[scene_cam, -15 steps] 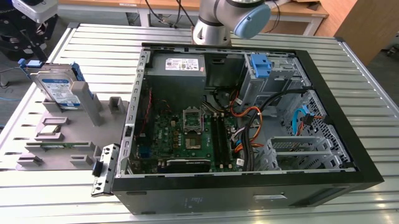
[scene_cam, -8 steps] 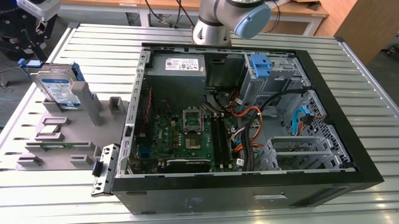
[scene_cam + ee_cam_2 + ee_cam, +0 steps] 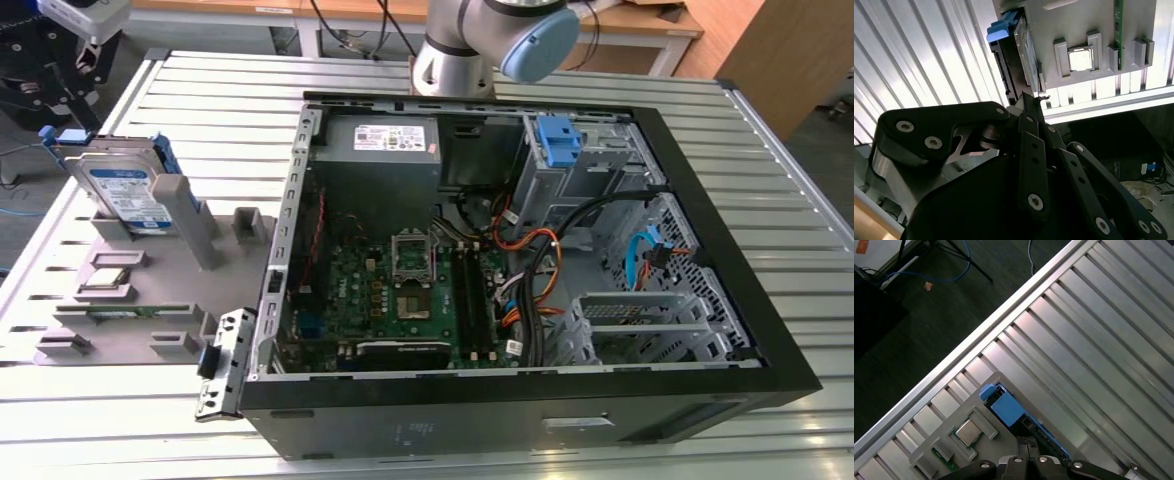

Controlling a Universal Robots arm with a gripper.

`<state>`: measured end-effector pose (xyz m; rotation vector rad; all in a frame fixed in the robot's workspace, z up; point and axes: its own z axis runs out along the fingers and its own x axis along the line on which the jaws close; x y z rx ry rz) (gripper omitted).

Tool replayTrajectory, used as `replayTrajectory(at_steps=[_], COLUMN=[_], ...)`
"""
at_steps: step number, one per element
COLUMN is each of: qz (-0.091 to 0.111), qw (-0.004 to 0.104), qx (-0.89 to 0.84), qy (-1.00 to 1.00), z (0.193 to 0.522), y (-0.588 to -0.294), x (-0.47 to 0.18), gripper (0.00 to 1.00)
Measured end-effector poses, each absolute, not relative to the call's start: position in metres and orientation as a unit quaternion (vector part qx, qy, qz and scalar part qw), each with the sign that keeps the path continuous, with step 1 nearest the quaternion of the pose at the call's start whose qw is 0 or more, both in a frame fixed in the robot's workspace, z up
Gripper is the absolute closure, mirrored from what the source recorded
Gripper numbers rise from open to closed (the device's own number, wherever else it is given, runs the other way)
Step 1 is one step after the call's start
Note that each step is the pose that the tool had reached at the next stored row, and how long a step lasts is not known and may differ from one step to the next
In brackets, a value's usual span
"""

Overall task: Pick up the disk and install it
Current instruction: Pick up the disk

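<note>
Above the disk (image 3: 131, 190) the way is open up to the gripper (image 3: 70, 108); a grey post (image 3: 187, 215) stands tight against its side. Inside the case (image 3: 534, 410), cables (image 3: 534, 255) loop beside the drive cage (image 3: 601, 165), seemingly narrowing the approach there

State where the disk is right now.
The disk stands on edge in the grey parts holder at the exterior view's left, beside the open computer case, with the hand just above it.
</note>
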<state>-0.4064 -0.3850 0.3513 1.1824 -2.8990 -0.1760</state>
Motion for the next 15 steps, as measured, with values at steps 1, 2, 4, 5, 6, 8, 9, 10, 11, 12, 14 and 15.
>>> replayTrajectory(at_steps=[1,2,4,5,6,8,9,10,11,12,14,15], qz=[-0.056,-0.056,-0.057,-0.057,-0.057,-0.058,-0.058,-0.059,-0.059,-0.059,-0.060,-0.060], qw=[0.003,0.003,0.004,0.004,0.004,0.005,0.005,0.005,0.005,0.005,0.006,0.006], qx=[0.378,0.381,0.393,0.399,0.406,0.419,0.425,0.431,0.438,0.444,0.456,0.461], qy=[-0.924,-0.923,-0.918,-0.915,-0.912,-0.906,-0.903,-0.900,-0.897,-0.894,-0.888,-0.885], z=[0.3513,0.3512,0.3512,0.3513,0.3512,0.3512,0.3513,0.3512,0.3512,0.3512,0.3512,0.3512], y=[-0.3850,-0.3850,-0.3850,-0.3850,-0.3850,-0.3850,-0.3850,-0.3850,-0.3850,-0.3850,-0.3850,-0.3850], x=[-0.4064,-0.4064,-0.4064,-0.4064,-0.4064,-0.4064,-0.4064,-0.4064,-0.4064,-0.4064,-0.4064,-0.4064], gripper=[0.90,0.90,0.90,0.90,0.90,0.90,0.90,0.90,0.90,0.90,0.90,0.90])
